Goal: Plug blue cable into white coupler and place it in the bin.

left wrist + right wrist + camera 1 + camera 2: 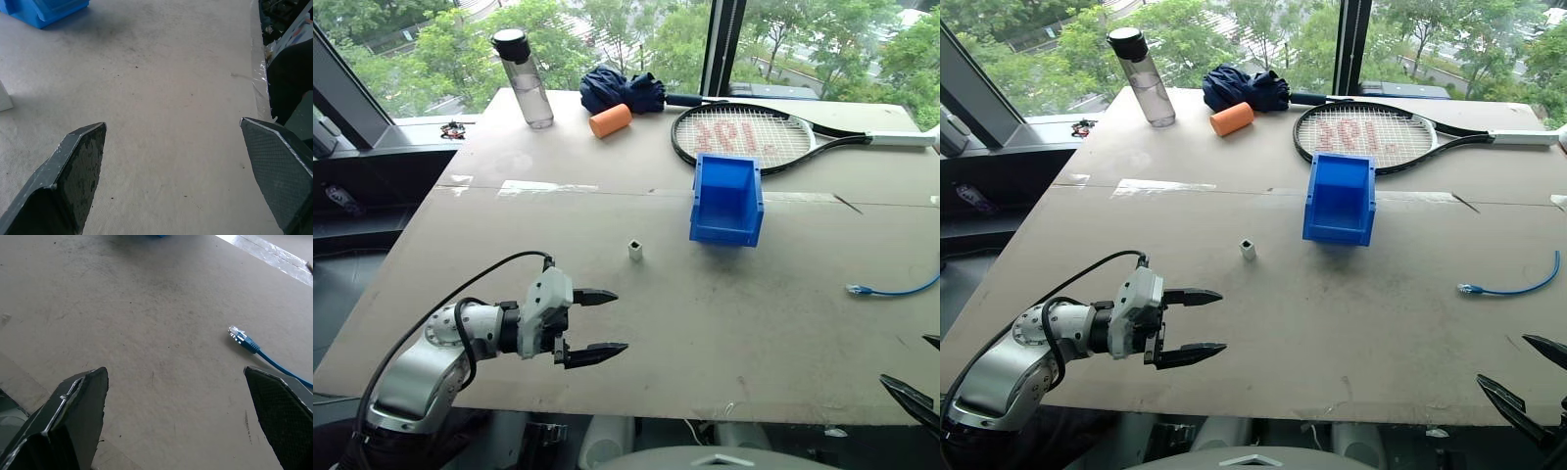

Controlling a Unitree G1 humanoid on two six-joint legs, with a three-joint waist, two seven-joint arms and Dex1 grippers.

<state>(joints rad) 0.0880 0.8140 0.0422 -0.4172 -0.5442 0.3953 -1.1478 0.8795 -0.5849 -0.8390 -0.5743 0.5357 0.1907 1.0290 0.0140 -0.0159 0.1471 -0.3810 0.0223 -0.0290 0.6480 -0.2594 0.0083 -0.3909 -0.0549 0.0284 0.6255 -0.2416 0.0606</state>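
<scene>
Ahead of R tool: blue cable

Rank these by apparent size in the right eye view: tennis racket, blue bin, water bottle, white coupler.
1. tennis racket
2. blue bin
3. water bottle, close to the bin and farther from the camera, so unsure
4. white coupler

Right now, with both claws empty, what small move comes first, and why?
Probably ease the open right claw forward toward the clear plug end of the blue cable. The cable lies loose on the table on that side, apart from the white coupler and the bin, and nothing is plugged in yet.
</scene>
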